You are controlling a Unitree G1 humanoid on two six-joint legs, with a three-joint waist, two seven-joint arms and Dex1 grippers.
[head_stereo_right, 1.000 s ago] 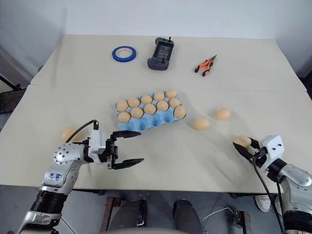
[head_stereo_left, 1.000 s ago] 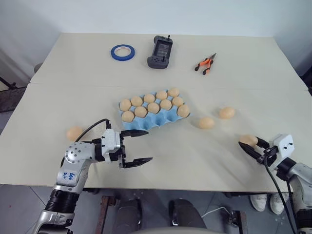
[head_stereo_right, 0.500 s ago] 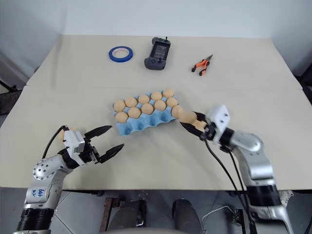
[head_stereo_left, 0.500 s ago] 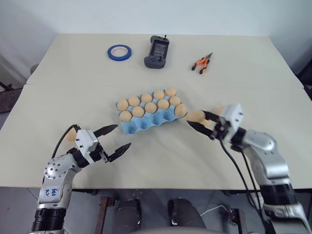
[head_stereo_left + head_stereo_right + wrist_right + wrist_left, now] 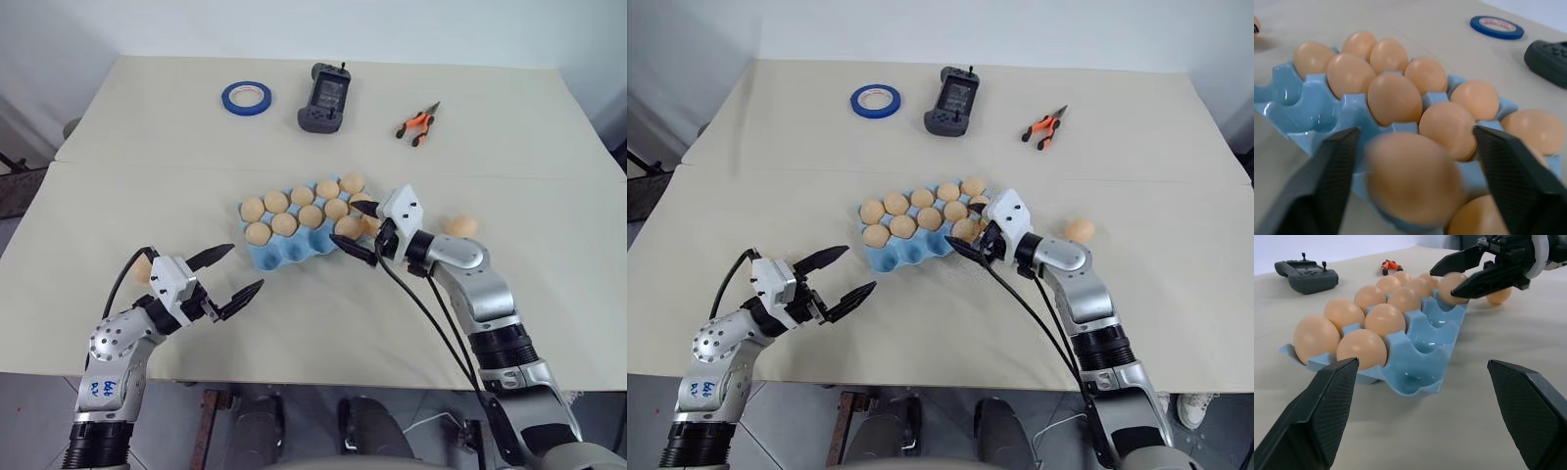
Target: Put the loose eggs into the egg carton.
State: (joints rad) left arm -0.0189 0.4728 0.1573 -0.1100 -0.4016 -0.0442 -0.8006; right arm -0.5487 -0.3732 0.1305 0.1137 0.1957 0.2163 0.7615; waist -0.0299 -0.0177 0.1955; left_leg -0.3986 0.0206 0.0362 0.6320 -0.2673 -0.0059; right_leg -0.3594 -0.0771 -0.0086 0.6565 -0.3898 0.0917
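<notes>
The light blue egg carton (image 5: 284, 253) lies mid-table with several tan eggs in its two far rows. My right gripper (image 5: 346, 224) hovers at its right end, fingers (image 5: 1327, 171) open. A blurred egg (image 5: 1410, 178) sits between them without touching either, over the near row's second cup from the right. One loose egg (image 5: 460, 226) rests on the table right of that arm. Another loose egg (image 5: 144, 269) peeks out behind my left wrist. My left gripper (image 5: 245, 266) stands open and empty, left of and nearer than the carton, pointing at it.
At the far side of the table are a blue tape roll (image 5: 246, 96), a black handheld controller (image 5: 323, 96) and orange-handled pliers (image 5: 414, 125). A seam crosses the tabletop behind the carton.
My right gripper carried an egg leftward from the table's right side to the carton's right end and opened its fingers. My left gripper drew back to the left, then held still.
</notes>
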